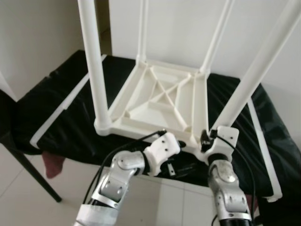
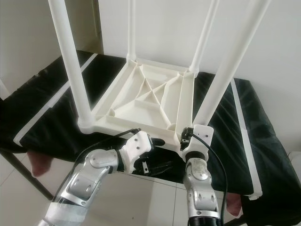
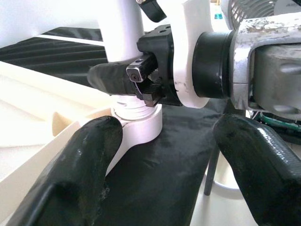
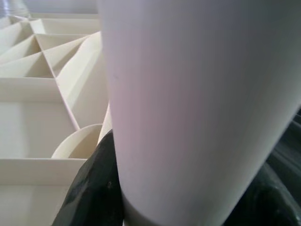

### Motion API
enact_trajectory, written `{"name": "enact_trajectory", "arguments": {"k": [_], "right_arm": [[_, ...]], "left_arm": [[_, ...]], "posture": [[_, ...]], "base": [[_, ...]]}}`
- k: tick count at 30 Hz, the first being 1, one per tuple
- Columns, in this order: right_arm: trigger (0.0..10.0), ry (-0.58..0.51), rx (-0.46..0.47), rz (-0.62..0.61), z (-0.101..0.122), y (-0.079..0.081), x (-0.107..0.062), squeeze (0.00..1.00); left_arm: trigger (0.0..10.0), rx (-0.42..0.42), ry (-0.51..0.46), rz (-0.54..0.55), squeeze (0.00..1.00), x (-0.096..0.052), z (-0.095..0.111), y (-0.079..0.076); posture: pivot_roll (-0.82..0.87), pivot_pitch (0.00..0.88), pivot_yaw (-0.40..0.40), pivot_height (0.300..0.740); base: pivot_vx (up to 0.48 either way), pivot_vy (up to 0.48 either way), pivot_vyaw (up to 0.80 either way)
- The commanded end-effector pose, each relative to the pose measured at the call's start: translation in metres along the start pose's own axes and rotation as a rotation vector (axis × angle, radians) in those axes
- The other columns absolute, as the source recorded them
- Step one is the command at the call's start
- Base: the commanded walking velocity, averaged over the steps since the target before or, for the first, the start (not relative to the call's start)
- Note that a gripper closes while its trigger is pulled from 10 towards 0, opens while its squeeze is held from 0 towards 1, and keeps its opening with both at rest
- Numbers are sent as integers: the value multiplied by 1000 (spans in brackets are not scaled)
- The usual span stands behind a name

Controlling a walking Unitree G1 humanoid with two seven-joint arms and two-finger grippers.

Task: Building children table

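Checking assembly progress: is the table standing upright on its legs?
No, the table top lies upside down on the black bed cover, legs pointing up.

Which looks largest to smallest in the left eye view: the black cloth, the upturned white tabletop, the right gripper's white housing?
1. black cloth
2. upturned white tabletop
3. right gripper's white housing

The gaps are wide, so nearness to the camera does not alter the order.

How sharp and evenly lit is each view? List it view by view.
Left eye view: soft overall, daylight even, the white table slightly washed out against the black cover. Right eye view: the same softness and light. Left wrist view: the left tool's fingers blur up close, the right tool sharper. Right wrist view: the table leg fills the frame, smooth and slightly out of focus.
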State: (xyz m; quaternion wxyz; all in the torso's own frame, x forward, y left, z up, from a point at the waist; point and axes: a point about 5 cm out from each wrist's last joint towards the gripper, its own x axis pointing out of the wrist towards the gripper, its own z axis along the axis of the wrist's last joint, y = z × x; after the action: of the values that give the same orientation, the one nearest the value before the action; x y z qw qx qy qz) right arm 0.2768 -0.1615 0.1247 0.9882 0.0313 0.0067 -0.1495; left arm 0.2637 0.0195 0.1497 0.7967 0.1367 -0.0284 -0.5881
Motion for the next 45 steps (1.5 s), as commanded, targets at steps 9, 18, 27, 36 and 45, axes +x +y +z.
{"name": "enact_trajectory", "arguments": {"k": [9, 18, 27, 36, 45], "right_arm": [[10000, 54, -13, -136, -9, -16, -1, 0], [10000, 27, 5, -141, -3, -20, 1, 1000], [10000, 10, 3, -3, 1, -28, 10, 953], [10000, 36, -78, 236, -9, -38, 16, 0], [10000, 17, -178, 472, -3, -39, 20, 0]], "left_arm": [[10000, -11, -2, 114, 0, 2, -1, 5], [10000, -12, 3, 120, 0, 0, -2, 7], [10000, -11, 2, 118, 0, 1, -2, 7], [10000, -5, 0, 113, 0, 2, -2, 7], [10000, -1, 1, 108, 0, 2, -1, 6]], "posture": [[9, 8, -66, 740], [7, 9, -73, 740], [4, 4, -70, 740], [4, 0, -67, 740], [5, 0, -65, 740]], "base": [[0, 0, 0], [0, 0, 0], [0, 0, 0], [0, 0, 0], [0, 0, 0]]}}
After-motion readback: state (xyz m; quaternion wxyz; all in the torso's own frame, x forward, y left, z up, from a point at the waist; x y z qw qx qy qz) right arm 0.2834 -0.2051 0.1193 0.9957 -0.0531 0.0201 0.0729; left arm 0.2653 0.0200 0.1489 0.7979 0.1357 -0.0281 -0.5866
